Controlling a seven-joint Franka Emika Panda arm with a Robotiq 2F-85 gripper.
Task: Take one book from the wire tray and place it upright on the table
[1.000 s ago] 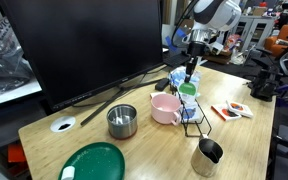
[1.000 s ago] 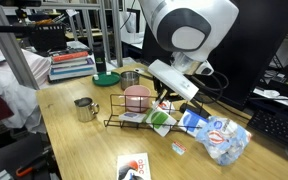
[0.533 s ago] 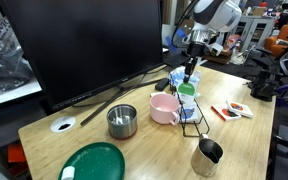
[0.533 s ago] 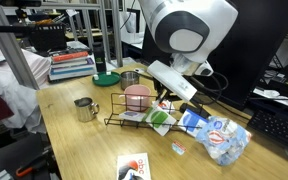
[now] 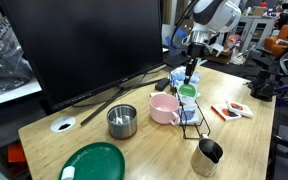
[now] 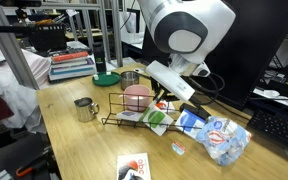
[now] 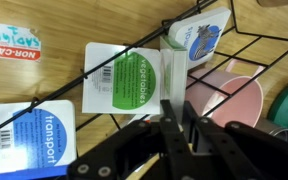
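Observation:
The black wire tray (image 7: 246, 40) stands on the wood-grain table (image 5: 256, 140) beside a pink bowl; it shows in both exterior views (image 5: 197, 122) (image 6: 124, 119). Thin books stand and lean in it. My gripper (image 7: 177, 112) hangs tilted over the tray (image 5: 191, 78) (image 6: 164, 102), its fingers shut on the top edge of a thin green book (image 7: 173, 70) seen edge-on, still in the tray (image 5: 188, 92). A green-and-white booklet (image 7: 124, 78) leans next to it, and a blue-and-white one (image 7: 196, 40) sits beyond.
The pink bowl (image 5: 165, 108) touches the tray. A metal cup (image 5: 208, 155), a steel pot (image 5: 122, 121) and a round green plate (image 5: 94, 162) stand nearby. White-and-red booklets (image 5: 232, 111) and a blue-white bag (image 6: 219, 136) lie on the table. A large monitor (image 5: 84, 45) stands behind.

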